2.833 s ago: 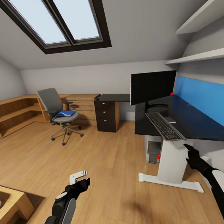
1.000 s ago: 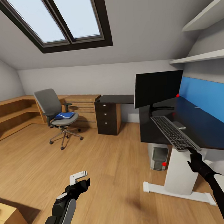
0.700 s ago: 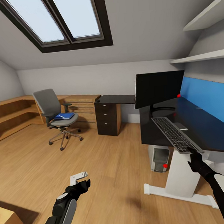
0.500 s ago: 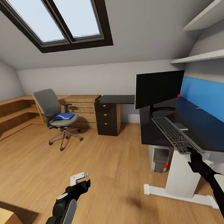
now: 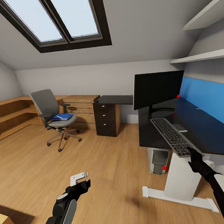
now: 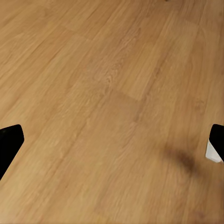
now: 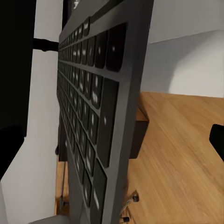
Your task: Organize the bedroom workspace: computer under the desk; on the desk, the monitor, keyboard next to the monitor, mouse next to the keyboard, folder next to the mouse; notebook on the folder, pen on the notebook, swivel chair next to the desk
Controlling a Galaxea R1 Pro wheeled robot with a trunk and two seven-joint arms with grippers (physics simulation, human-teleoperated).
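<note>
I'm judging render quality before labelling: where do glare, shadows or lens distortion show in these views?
Head view: wide-angle stretch bends the skylight frame, and the glossy desk mirrors the blue panel. Left wrist view: a soft dark shadow blot on the floor, evenly lit otherwise. Right wrist view: the keyboard looms strongly foreshortened, pale glints on its keys.

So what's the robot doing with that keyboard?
The robot's right gripper is at the near end of the slim dark-keyed keyboard, which lies on the glossy black desk in front of the wide black monitor; whether it grips it is unclear. The grey boxy computer sits under the desk. The left gripper hangs open over the wooden floor. The blue folder lies on the grey swivel chair across the room.
</note>
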